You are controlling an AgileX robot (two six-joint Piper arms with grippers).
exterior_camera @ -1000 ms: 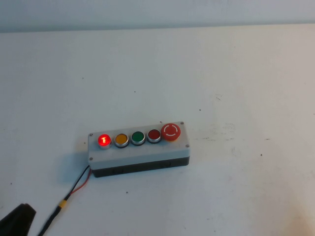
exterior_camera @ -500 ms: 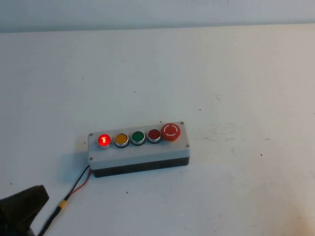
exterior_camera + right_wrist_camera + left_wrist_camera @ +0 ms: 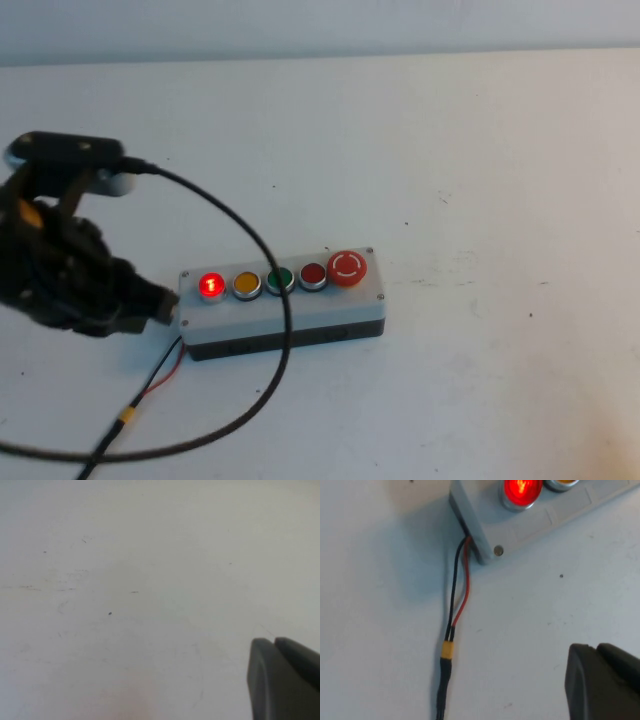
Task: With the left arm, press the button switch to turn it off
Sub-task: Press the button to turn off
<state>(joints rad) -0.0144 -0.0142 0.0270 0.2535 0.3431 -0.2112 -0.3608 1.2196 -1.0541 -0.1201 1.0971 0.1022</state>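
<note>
A grey switch box (image 3: 285,308) lies on the white table with a row of buttons: a lit red button (image 3: 211,285) at its left end, then amber (image 3: 246,284), green (image 3: 280,279), dark red (image 3: 313,274) and a large red emergency button (image 3: 348,267). My left gripper (image 3: 160,303) is shut and hovers just left of the box's left end, close to the lit button. In the left wrist view the lit button (image 3: 522,491) is far from the shut fingertips (image 3: 594,655). My right gripper (image 3: 274,647) is shut over bare table and is not in the high view.
A red and black wire pair (image 3: 160,375) with a yellow joint (image 3: 128,412) leaves the box's left end toward the front edge. It also shows in the left wrist view (image 3: 455,605). The left arm's black cable (image 3: 270,370) loops over the box.
The left arm has risen from the bottom-left corner of the high view and moved in beside the box's left end. The box and its lit button are unchanged.
</note>
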